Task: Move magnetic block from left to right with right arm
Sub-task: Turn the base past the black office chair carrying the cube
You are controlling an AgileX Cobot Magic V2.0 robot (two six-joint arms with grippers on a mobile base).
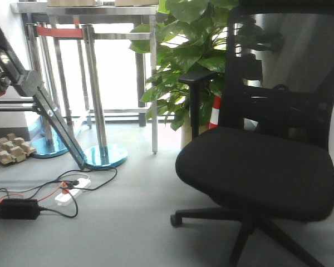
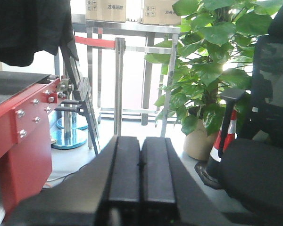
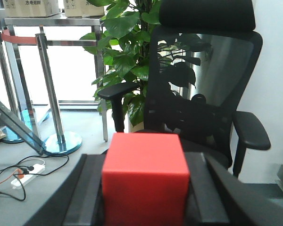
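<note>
The right gripper [image 3: 145, 200] points straight ahead, squeezing the red magnetic block [image 3: 145, 176] (left gripper [image 2: 140, 165] is pressed together, empty).

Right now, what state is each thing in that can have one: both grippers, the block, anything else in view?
magnetic block: clamped in the right gripper, held in the air.
right gripper: shut on the magnetic block.
left gripper: shut, empty, fingers pressed together.
office chair: upright, seat unoccupied.
power strip: lying on the floor, cables plugged in.
</note>
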